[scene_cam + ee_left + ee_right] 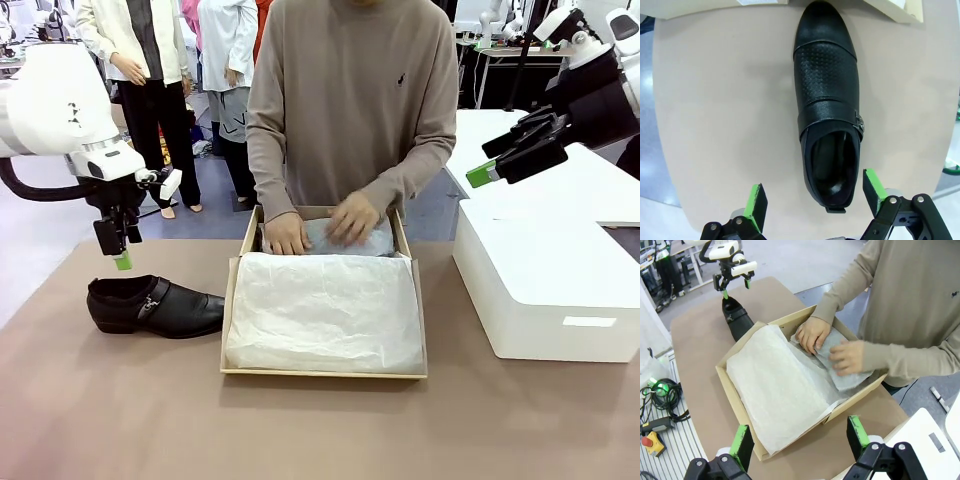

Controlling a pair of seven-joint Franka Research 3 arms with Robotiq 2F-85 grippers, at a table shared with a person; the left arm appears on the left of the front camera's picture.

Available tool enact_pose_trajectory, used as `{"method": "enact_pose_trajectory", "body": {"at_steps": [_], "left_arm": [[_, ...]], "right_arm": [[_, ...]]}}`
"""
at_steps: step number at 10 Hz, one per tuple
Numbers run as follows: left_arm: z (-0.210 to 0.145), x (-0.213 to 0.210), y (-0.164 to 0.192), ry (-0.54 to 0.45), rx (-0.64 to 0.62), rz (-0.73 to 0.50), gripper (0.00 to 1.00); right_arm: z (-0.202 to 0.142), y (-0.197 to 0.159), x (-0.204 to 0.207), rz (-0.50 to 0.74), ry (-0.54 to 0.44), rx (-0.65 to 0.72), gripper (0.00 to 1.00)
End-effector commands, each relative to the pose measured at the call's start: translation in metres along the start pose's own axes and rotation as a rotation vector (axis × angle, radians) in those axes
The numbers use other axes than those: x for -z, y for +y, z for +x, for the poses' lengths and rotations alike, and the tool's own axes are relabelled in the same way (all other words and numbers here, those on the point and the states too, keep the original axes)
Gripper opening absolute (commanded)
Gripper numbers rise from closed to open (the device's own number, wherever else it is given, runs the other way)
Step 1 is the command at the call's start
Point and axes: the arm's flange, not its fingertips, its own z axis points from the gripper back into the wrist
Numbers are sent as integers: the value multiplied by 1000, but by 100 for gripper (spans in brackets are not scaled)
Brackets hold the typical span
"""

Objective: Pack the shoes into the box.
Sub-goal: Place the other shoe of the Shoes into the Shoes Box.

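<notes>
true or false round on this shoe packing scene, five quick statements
1. The shoe lies on the table, left of the box. True.
2. The left gripper is shut on the shoe. False: it is open, above the heel.
3. The person's hands are inside the box. True.
4. The right gripper holds a shoe. False: it is open and empty, raised over the white box.
5. The box is lined with black paper. False: the paper is white.

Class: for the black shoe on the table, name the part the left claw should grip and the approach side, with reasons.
Probably across the heel end of the shoe, beside the opening, from straight above: it stands upright on its sole, the heel sides are narrow and roughly parallel, and the open left claw hangs over them.
</notes>
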Motion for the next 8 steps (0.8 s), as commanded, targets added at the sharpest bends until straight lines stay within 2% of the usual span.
{"method": "enact_pose_trajectory", "body": {"at_steps": [1,8], "left_arm": [[-1,11,9,20,-4,-14,100],[-20,42,24,47,32,19,100]], "right_arm": [[1,-2,0,12,-18,-12,100],[1,-2,0,12,-18,-12,100]]}}
